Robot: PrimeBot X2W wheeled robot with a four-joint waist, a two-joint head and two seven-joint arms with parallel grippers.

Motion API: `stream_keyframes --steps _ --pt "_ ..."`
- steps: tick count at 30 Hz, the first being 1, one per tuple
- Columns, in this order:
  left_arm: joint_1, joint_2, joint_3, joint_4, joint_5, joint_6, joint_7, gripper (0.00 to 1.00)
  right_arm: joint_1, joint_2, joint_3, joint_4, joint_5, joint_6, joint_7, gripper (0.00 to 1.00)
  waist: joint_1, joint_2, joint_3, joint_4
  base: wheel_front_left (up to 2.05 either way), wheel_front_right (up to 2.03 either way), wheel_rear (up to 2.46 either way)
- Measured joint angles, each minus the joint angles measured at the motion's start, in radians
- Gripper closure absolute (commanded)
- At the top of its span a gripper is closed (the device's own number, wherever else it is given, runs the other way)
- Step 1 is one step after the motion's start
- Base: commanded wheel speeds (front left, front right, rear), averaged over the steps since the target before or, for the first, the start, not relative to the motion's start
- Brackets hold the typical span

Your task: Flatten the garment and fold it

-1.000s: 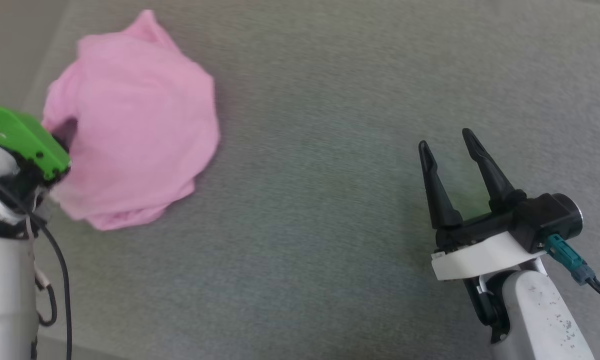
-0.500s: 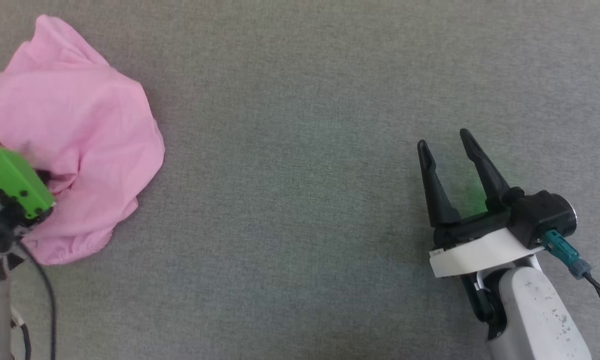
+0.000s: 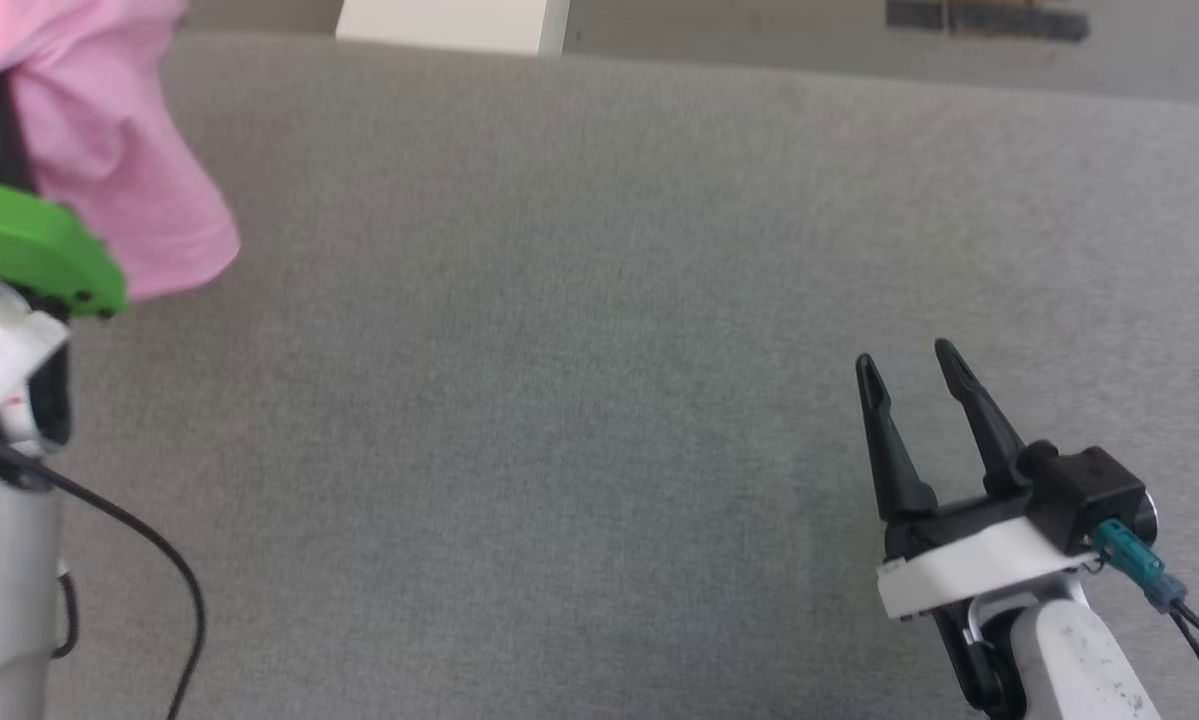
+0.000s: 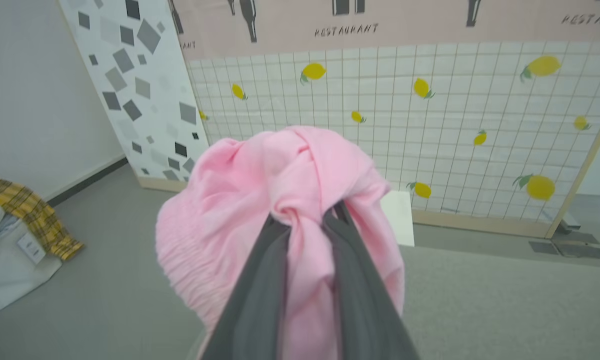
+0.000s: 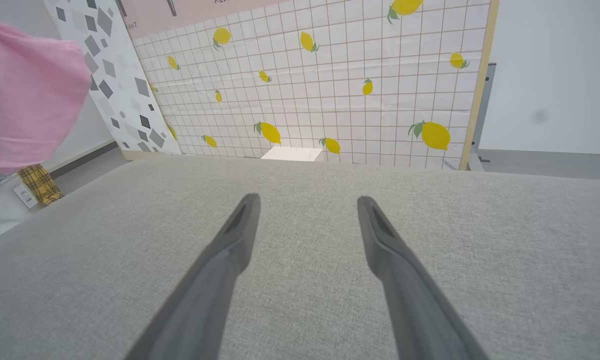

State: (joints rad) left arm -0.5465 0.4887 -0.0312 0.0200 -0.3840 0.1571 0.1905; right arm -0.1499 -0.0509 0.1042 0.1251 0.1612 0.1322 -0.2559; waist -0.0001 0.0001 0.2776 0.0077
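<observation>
While the garment (image 4: 229, 210) hangs bunched in a pink wad, held up in the air by the table's (image 3: 559, 350) left side, the left gripper (image 4: 307, 212) pinches a twisted fold of it — cloth drapes over both fingers. Well apart, the right gripper (image 3: 904, 362) hovers over the grey surface, jaws spread wide.

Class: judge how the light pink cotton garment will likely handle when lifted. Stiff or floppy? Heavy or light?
Probably floppy: the light pink cotton garment bunches and droops around the left gripper. Likely light: a small pinch seems to carry it.
</observation>
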Motion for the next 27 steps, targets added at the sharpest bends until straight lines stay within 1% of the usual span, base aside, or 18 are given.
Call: stream_keyframes --steps 4,9,13,18,22,25,27 --pt "-0.044 -0.044 -0.085 -0.035 0.043 -0.028 -0.069 1.0 0.033 0.0 -0.018 -0.001 -0.002 0.0 0.0 0.0 0.0 -0.0001 -0.072 -0.022 0.0 0.0 0.0" --pt "-0.064 -0.144 -0.184 -0.033 0.046 -0.052 -0.118 1.0 0.06 0.0 -0.017 0.002 -0.002 0.0 -0.001 0.0 0.0 0.0 -0.129 -0.086 0.0 0.0 0.0" --pt "-0.062 -0.236 -0.272 0.012 0.031 -0.074 -0.126 1.0 0.079 0.0 -0.023 0.003 -0.003 0.0 0.001 0.0 0.0 0.0 -0.159 -0.154 0.0 0.0 0.0" --pt "-0.024 -0.338 -0.381 0.129 -0.015 -0.123 -0.109 1.0 0.088 0.0 -0.019 -0.001 -0.003 0.0 0.014 0.0 0.0 0.0 -0.186 -0.237 0.0 0.0 0.0" --pt "0.026 -0.383 -0.471 0.271 -0.037 -0.158 -0.03 1.0 0.089 0.0 -0.015 -0.014 -0.003 0.0 0.023 0.0 0.0 0.0 -0.201 -0.304 0.0 0.0 0.0" --pt "0.053 -0.401 -0.53 0.395 -0.072 -0.184 0.097 1.0 0.089 0.0 -0.018 -0.021 -0.003 0.0 0.03 0.0 0.0 0.0 -0.208 -0.347 0.0 0.0 0.0" --pt "0.059 -0.407 -0.576 0.478 -0.083 -0.195 0.201 1.0 0.09 0.0 -0.017 -0.022 -0.003 0.0 0.032 0.0 0.0 0.0 -0.21 -0.372 0.0 0.0 0.0"
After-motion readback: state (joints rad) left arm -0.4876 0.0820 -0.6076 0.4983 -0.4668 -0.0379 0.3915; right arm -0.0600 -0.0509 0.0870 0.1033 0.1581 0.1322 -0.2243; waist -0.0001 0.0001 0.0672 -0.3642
